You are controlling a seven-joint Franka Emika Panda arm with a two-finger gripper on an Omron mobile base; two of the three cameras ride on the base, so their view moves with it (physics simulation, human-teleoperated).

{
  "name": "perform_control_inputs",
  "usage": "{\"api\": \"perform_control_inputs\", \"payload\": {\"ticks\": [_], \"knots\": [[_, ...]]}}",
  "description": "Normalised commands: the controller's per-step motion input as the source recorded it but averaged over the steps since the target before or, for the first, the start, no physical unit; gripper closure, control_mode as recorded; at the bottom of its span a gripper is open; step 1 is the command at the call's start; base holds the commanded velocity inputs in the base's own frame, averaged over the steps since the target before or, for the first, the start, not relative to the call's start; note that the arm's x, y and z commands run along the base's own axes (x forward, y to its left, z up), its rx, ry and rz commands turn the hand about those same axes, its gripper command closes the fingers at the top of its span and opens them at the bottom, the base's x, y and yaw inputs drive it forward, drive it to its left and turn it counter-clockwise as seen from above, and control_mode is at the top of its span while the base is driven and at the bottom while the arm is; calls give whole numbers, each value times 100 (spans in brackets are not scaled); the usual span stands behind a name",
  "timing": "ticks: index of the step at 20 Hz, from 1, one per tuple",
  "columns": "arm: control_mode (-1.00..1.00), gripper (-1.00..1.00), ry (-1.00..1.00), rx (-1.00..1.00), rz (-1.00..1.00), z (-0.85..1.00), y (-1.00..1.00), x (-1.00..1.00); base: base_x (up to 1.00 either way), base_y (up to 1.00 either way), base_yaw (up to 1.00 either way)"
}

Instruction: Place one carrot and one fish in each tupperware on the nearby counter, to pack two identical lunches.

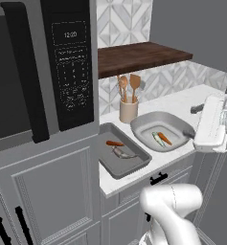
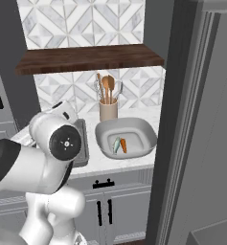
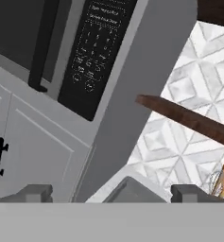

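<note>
Two grey tupperware stand on the white counter [image 1: 182, 103]. The left tupperware [image 1: 110, 167] holds a carrot [image 1: 115, 143] and a fish [image 1: 123, 153]. In the right tupperware [image 1: 148, 122] lie a second fish [image 1: 157, 139] and a second carrot [image 1: 164, 139]; that fish [image 2: 116, 144] and carrot [image 2: 124, 145] also show from the right base. My gripper [image 3: 112, 194] is open, fingertips [image 3: 35, 193] wide apart with nothing between them. It hangs in front of the counter, facing left. My arm hides most of the left tupperware [image 2: 82, 143] in the right base view.
A beige jar of wooden utensils [image 1: 128, 109] stands behind the containers, under a dark wooden shelf [image 1: 139, 56]. A tall grey cabinet with a black microwave panel [image 1: 69, 62] bounds the counter on the left. A grey wall panel [image 2: 196, 119] closes the right side.
</note>
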Motion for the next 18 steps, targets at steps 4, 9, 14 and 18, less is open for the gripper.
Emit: {"api": "perform_control_inputs", "payload": {"ticks": [4,9,14,18], "knots": [[-100,-100,7,-58,17,-100,100,-24,0,0,0],[-100,-100,3,-55,5,-98,100,-7,0,0,0],[-100,-100,-4,-36,0,-58,70,-4,0,0,0],[-100,-100,0,-2,-3,-1,11,0,0,0,0]]}}
